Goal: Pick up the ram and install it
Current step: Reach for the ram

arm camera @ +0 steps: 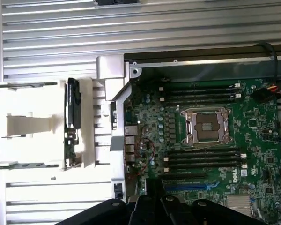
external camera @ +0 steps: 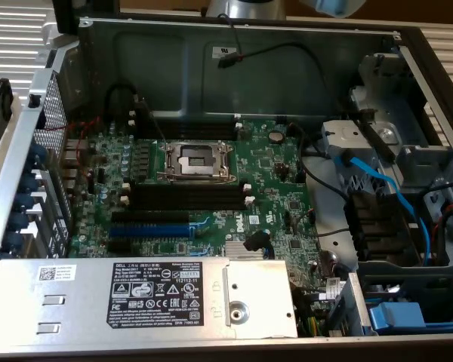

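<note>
At the exterior view's left, outside the computer case (external camera: 234,53), the ram (arm camera: 72,119) stands on its long edge in a white holder (arm camera: 91,140), just beside the case's side wall (not yet lifted). Further right, inside the case, lies the green board (external camera: 272,173) with its black memory slots (external camera: 185,197) flanking the square socket (external camera: 195,160). My pincer (arm camera: 154,192) is pressed together, gripping nothing, well apart from the ram.

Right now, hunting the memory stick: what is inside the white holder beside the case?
The ram sits in the white holder; its underside and the holder's floor beneath it are covered.
</note>
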`<state>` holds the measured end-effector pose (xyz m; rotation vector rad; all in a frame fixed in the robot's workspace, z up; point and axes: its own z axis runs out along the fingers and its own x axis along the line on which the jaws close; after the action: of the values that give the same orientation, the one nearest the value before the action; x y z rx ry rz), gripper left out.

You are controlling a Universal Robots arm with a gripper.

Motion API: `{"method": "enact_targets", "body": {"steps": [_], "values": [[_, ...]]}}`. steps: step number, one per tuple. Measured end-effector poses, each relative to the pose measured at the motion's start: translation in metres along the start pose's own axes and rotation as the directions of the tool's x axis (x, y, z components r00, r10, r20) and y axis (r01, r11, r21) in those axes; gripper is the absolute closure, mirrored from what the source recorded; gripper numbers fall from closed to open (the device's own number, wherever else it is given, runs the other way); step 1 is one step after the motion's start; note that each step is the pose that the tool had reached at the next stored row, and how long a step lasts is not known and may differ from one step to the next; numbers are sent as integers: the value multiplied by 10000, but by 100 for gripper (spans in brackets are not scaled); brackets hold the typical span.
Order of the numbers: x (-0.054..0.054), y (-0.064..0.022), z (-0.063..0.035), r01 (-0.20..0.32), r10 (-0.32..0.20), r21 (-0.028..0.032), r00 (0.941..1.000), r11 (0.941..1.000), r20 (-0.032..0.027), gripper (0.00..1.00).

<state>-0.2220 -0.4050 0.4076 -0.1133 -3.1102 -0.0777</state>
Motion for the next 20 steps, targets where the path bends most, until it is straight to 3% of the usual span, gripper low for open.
{"method": "enact_targets", "body": {"steps": [2, 4, 9, 20], "values": [[176, 23, 6, -5, 5, 11, 10000, 10000, -81, 90], [311, 63, 13, -8, 8, 46, 9999, 10000, -113, 90], [544, 106, 33, -8, 9, 100, 9999, 9999, -118, 90], [1088, 70, 59, -8, 10, 106, 9999, 9999, -118, 90]]}}
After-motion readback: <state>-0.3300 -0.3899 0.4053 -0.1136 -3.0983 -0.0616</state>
